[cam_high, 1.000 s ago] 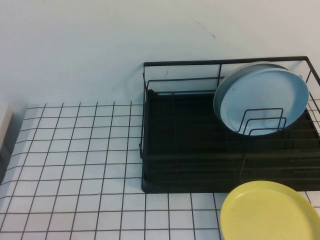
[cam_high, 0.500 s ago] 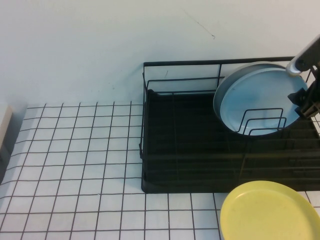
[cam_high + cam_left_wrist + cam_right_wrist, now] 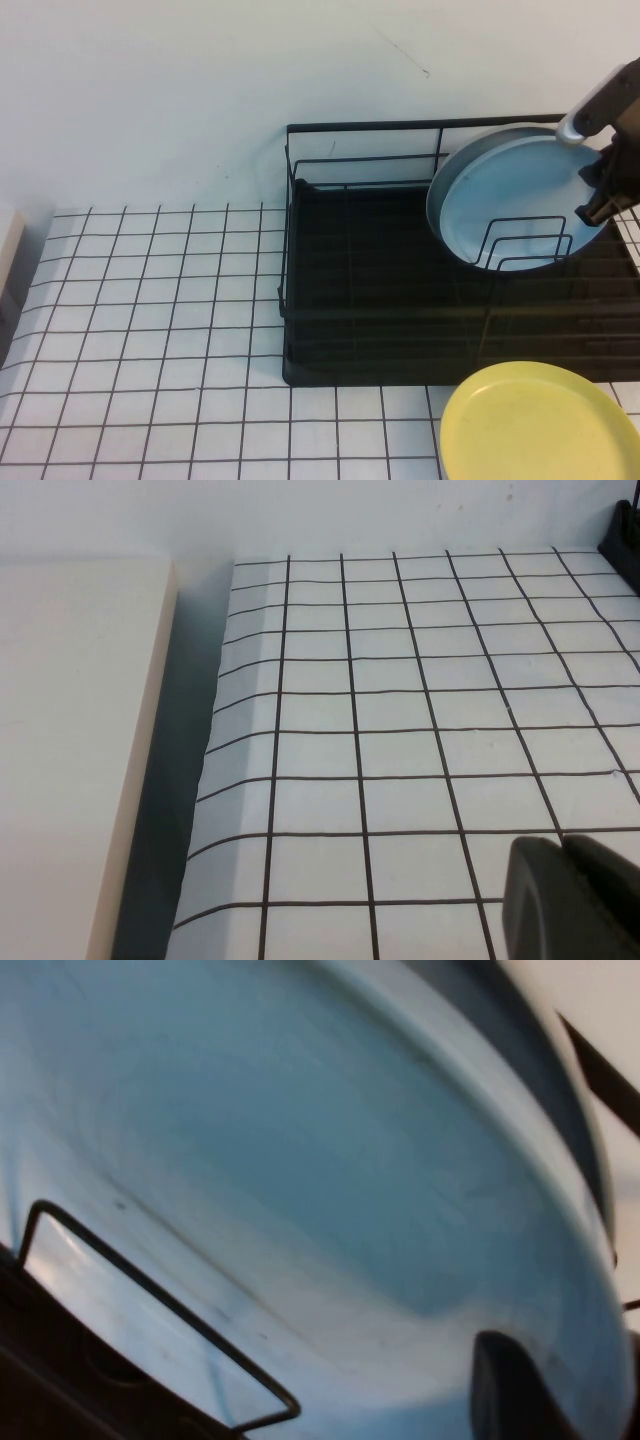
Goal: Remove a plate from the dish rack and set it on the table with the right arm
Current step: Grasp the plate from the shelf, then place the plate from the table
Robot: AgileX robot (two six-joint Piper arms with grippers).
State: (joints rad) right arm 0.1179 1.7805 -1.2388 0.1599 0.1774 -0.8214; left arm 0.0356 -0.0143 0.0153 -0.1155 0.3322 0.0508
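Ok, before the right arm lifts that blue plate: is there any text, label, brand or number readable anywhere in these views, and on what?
None: no readable text in any view.
The plate, dish rack, yellow plate and grid-lined table are unmarked.
The right gripper at the plate's edge shows no label.
The left gripper, low over the table, shows none either.
The beige block is blank.

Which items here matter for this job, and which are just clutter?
Job: round light-blue plate; black wire dish rack; white grid-cloth table; right tool, at the plate's rim.
Clutter: round yellow plate; left tool, over the table.
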